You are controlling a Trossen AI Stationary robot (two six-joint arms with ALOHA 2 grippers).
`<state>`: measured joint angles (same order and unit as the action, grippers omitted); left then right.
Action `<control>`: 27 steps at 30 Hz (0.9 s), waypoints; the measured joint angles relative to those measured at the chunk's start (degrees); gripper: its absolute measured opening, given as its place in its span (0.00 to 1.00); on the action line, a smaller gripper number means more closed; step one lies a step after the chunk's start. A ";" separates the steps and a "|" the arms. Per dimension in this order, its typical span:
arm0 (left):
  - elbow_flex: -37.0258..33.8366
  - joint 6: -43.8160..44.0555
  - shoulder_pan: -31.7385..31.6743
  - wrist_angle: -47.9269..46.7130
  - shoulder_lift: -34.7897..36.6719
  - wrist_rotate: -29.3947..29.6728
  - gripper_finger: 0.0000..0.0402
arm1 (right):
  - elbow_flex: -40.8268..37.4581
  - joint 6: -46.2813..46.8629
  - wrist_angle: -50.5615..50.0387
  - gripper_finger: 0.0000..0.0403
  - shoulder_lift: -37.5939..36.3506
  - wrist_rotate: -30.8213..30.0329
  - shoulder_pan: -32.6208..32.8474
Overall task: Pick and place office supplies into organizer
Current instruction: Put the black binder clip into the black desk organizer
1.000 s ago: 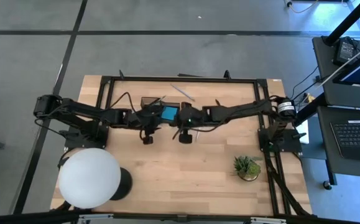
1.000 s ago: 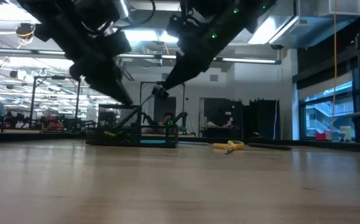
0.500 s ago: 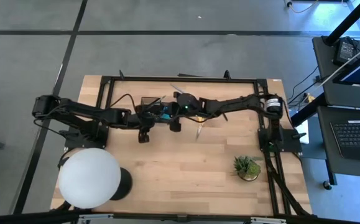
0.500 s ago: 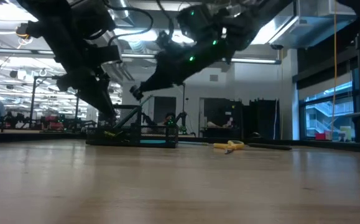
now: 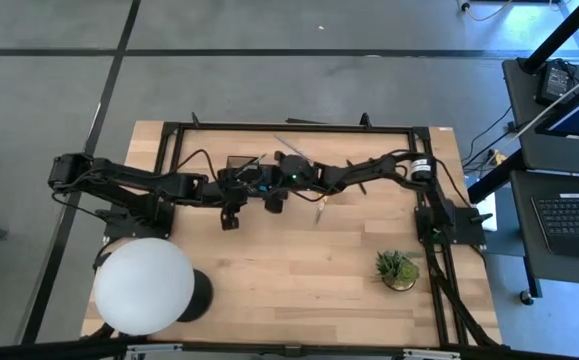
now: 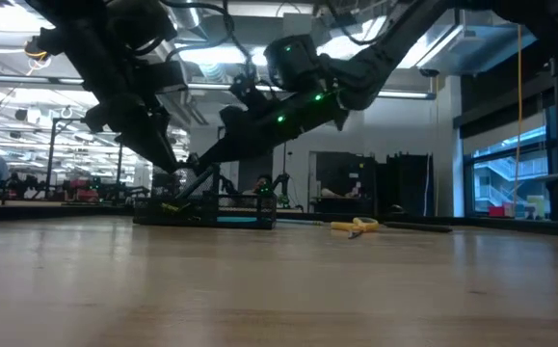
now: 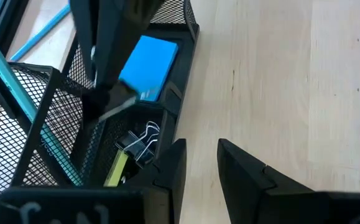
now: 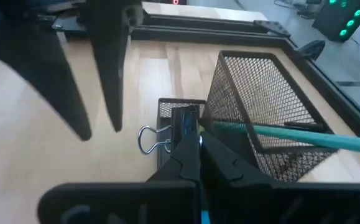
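Observation:
The organizer, a black mesh tray with a tall mesh cup, holds a blue note pad, black clips and a yellow-green piece. A teal pen slants across the cup. My right gripper is shut low over the tray, just above the clips. My left gripper is open over bare wood at the tray's near side, nothing between its fingers. Yellow-handled scissors and a grey pen lie on the table. My right gripper comes slanting down from the table's right side. Its shut fingertips hide the near end of the teal pen. I cannot tell whether they touch the pen or the clips under them.
A black metal frame rings the work area. A white globe lamp stands at the near left and a small potted plant at the near right. Bare wood lies between them.
My right gripper has gone toward the table's left edge and down, from beside the organizer to low over it. It has tipped closer to level and stayed shut. The scissors now show where that arm covered them.

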<state>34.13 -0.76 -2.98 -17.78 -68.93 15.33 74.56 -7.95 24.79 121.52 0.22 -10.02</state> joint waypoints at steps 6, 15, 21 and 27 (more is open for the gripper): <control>0.00 -0.02 -0.02 -0.24 0.00 0.02 0.21 | 5.67 -1.44 -1.57 0.01 3.97 -0.10 -0.07; 0.00 -1.45 -0.02 -0.28 0.00 0.09 0.21 | 10.91 -1.71 -9.87 0.01 7.19 -2.12 -0.74; 0.00 -1.95 -0.02 -0.26 0.00 0.12 0.21 | 10.89 -1.61 -11.67 0.02 7.34 -3.57 -0.74; 0.00 -1.68 -0.01 -0.16 -0.02 0.11 0.21 | 10.89 -1.38 -14.07 0.03 7.34 -3.58 -0.74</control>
<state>34.13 -2.43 -3.00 -17.94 -68.94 15.44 85.45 -9.32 10.72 128.86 -3.36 -10.76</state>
